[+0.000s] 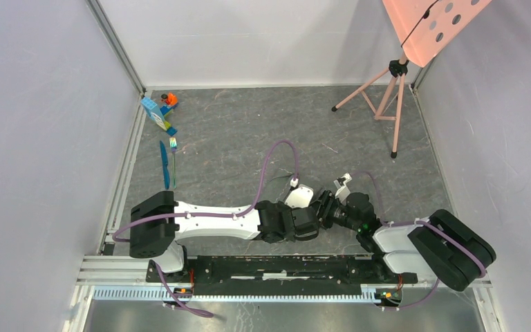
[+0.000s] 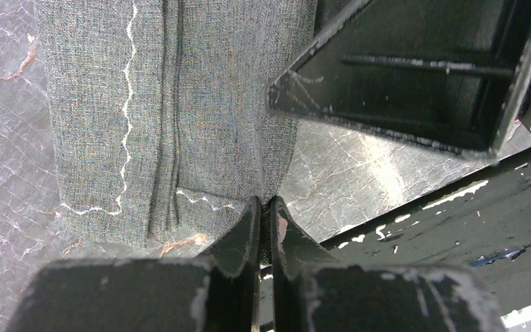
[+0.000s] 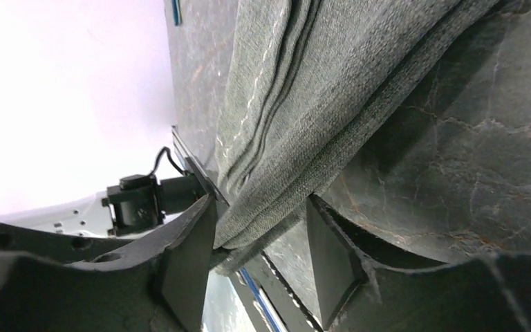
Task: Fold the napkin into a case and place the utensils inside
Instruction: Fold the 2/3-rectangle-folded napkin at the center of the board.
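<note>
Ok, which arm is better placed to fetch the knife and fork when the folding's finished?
Left, probably. The knife and fork lie far out on the left, that arm's side. But the left gripper is shut on the napkin and must release first; the right gripper is open.

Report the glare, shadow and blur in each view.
Top view: even light, sharp throughout. Left wrist view: a bright glare patch on the table beside the napkin; the left pincer is nearly black, with little detail. Right wrist view: the wall is washed out to white; the napkin throws a shadow on the table to its right.
</note>
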